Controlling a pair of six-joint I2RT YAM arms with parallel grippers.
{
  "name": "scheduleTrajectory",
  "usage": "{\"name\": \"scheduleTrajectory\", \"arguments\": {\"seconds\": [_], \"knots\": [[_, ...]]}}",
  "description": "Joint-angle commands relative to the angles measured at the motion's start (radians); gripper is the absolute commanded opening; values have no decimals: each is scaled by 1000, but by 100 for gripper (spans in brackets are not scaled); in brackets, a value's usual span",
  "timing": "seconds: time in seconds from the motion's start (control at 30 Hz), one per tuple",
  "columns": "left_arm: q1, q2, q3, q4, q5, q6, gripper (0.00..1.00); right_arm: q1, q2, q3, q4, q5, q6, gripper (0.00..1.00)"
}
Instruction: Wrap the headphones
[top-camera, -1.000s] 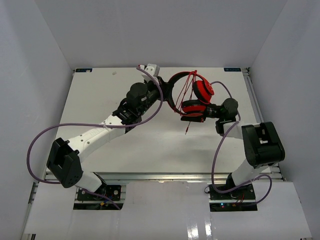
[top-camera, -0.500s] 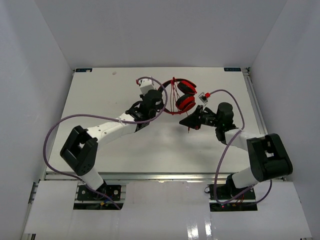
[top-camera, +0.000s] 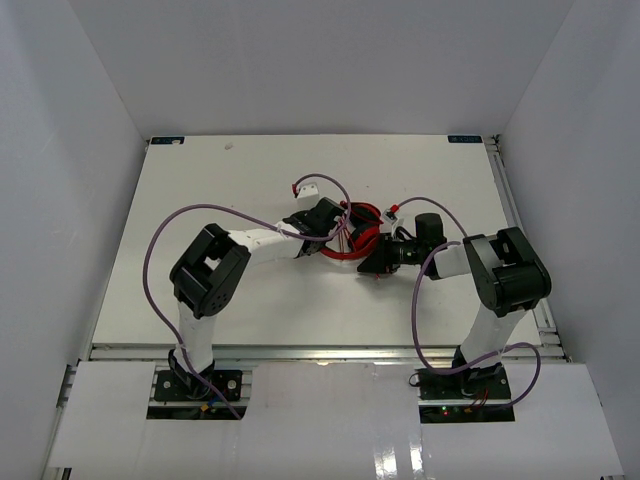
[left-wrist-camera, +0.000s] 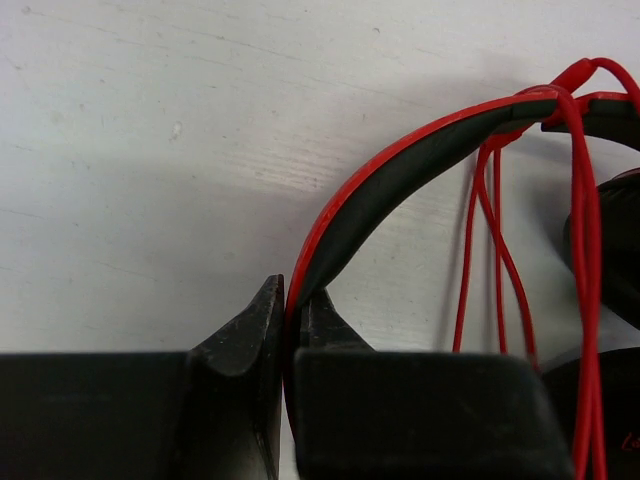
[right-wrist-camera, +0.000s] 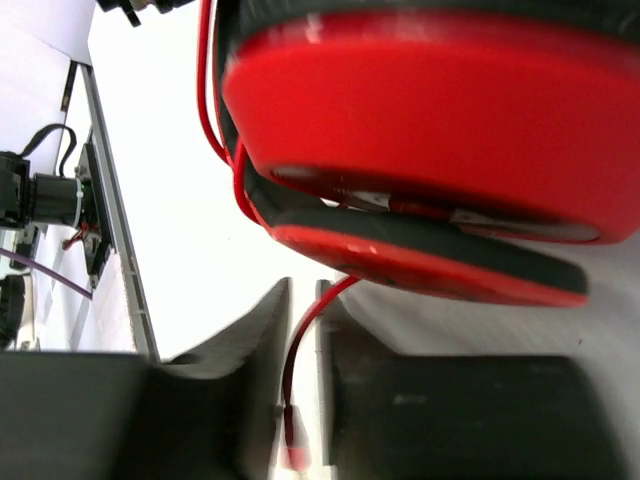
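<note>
One cable end (right-wrist-camera: 291, 385) is loose, I judge: my left gripper (left-wrist-camera: 292, 300) clenches the headphones (left-wrist-camera: 400, 170), my right gripper (right-wrist-camera: 300, 300) gapes slightly round it; tuck next

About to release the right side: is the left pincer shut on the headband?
Shut on it. In the left wrist view the fingers of the left pincer squeeze the headband, with no gap on either side.

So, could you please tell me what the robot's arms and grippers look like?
The left arm and right arm match: white links between bulky black joint housings, each trailed by a thick purple cable. The left gripper and right gripper are matte black, each with two blocky fingers tapering to wedge-shaped tips. No markings are visible.
</note>
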Motion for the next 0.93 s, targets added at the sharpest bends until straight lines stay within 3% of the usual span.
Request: {"name": "scheduleTrajectory", "arguments": {"seconds": [0.0,0.1,0.17,0.23,0.27,0.3,0.37,0.5,0.67,0.8,0.9], "knots": [[8,-20,47,3,-45,67,3,-16,29,71,-94,-52,-100,38],[8,-30,44,6,-16,126,31,-37,24,87,-186,-62,-162,51],[10,-43,49,10,30,152,46,-54,6,106,-311,-56,-248,58],[10,-84,52,24,82,199,69,-68,-22,138,-473,-12,-354,63],[10,-88,50,30,105,216,70,-75,-42,146,-533,19,-362,65],[9,-126,49,38,138,243,83,-81,-78,148,-599,82,-429,71],[10,-180,47,47,202,288,96,-92,-157,134,-670,194,-500,88],[8,-339,-21,76,338,387,98,-121,-381,85,-722,416,-536,90],[14,-591,-195,101,463,434,98,-134,-600,85,-733,708,-459,90],[23,-846,-419,194,660,406,98,-140,-728,90,-686,803,-370,90],[24,-1016,-542,226,692,364,98,-140,-813,59,-624,825,-335,90]]}}
